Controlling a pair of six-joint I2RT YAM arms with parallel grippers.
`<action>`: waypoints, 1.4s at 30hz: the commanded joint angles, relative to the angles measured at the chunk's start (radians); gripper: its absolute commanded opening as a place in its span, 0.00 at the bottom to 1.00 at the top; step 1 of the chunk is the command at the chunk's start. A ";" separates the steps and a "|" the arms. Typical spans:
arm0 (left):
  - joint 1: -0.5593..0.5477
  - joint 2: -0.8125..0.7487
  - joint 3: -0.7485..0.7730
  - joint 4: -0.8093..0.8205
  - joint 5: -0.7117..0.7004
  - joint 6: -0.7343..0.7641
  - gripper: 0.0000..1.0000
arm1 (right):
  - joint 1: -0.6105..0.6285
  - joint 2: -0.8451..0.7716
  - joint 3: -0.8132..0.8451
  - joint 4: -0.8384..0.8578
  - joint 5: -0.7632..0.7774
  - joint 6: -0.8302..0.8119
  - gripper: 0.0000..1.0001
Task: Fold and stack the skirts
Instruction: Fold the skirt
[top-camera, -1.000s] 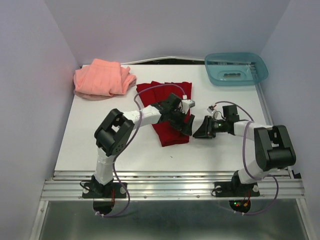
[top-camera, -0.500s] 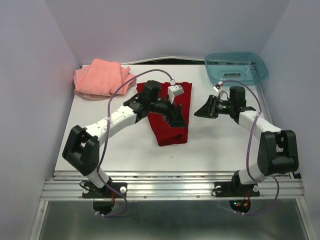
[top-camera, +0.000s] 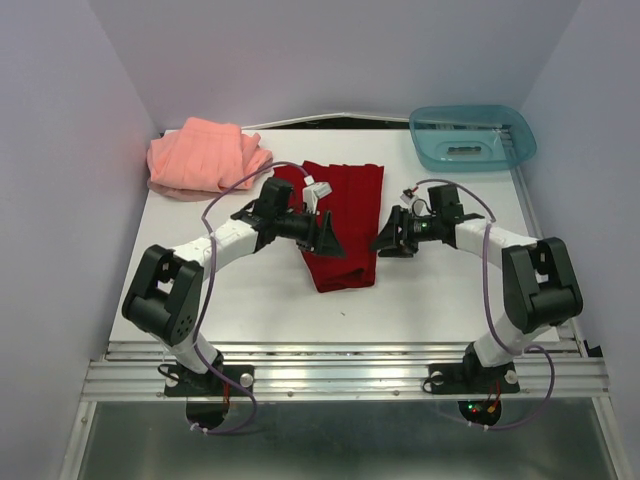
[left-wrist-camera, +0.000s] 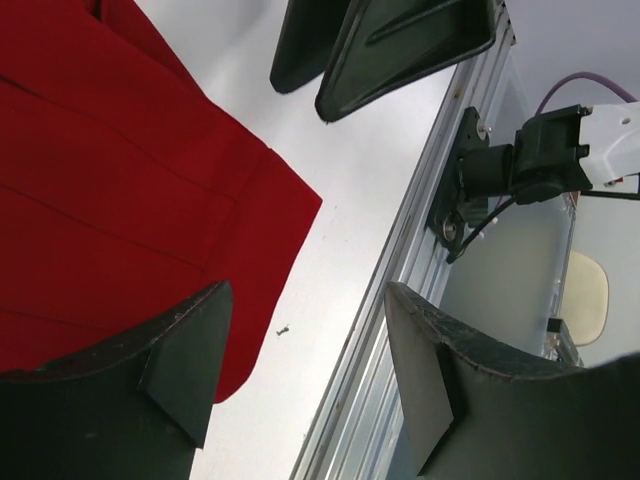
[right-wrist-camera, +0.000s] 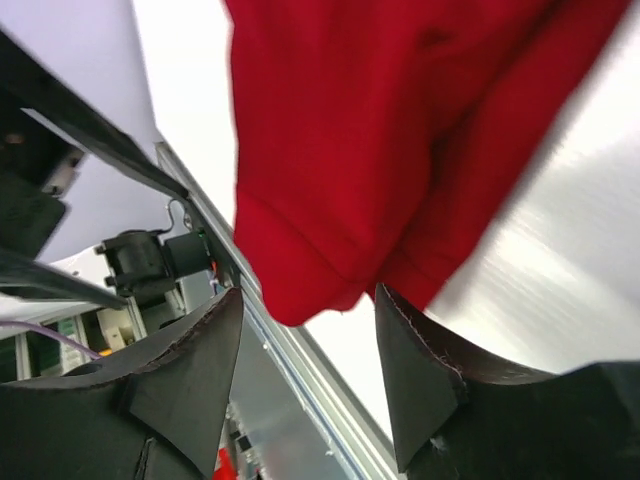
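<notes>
Skirt (top-camera: 350, 195), deep red, beneath left pincer (top-camera: 328, 240), right pincer (top-camera: 384, 242) now down at its right edge, both partly open, empty.

we count two skirts, a red skirt (top-camera: 350, 192) and a pink skirt (top-camera: 205, 157), one teal tray (top-camera: 500, 159), and two claws: left claw (top-camera: 326, 238), right claw (top-camera: 387, 241)

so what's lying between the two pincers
The red skirt lies between the left pincer and the right pincer, clearest in the top external view.

no readable text, labels or numbers, seemingly
</notes>
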 joint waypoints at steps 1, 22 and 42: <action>0.002 -0.016 -0.022 0.087 -0.017 -0.038 0.74 | 0.037 0.039 0.030 -0.136 0.034 -0.030 0.61; 0.005 -0.019 -0.034 0.080 -0.043 -0.027 0.76 | 0.084 0.171 0.096 -0.045 0.008 0.028 0.35; -0.007 0.034 -0.057 0.162 0.098 -0.082 0.50 | 0.084 0.111 0.096 -0.119 0.106 -0.208 0.01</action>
